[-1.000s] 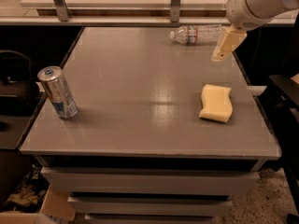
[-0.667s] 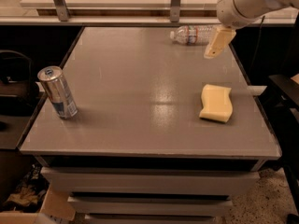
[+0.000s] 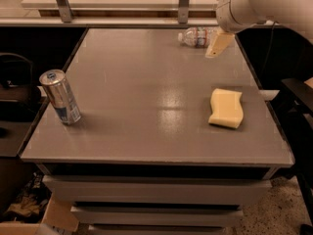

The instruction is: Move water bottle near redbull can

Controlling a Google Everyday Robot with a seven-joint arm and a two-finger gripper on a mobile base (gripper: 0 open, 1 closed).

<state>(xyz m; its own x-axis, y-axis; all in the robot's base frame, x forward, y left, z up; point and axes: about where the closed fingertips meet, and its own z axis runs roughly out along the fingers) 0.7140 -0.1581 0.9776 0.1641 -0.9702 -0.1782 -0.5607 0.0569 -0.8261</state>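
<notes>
The water bottle [image 3: 196, 36] lies on its side at the far right of the grey table [image 3: 146, 82], cap pointing left. The redbull can [image 3: 60, 97] stands upright near the table's front left edge. My gripper [image 3: 218, 45] hangs from the white arm at the far right, just right of the bottle's base and well above the table. It holds nothing that I can see.
A yellow sponge [image 3: 226, 108] lies on the right side of the table, in front of the gripper. A railing with metal posts [image 3: 184, 3] runs behind the table's far edge. Dark furniture [image 3: 298, 111] stands to the right.
The arm and gripper have moved left and toward the far edge, closing in on the bottle's right end. The bottle, can and sponge have not moved.
</notes>
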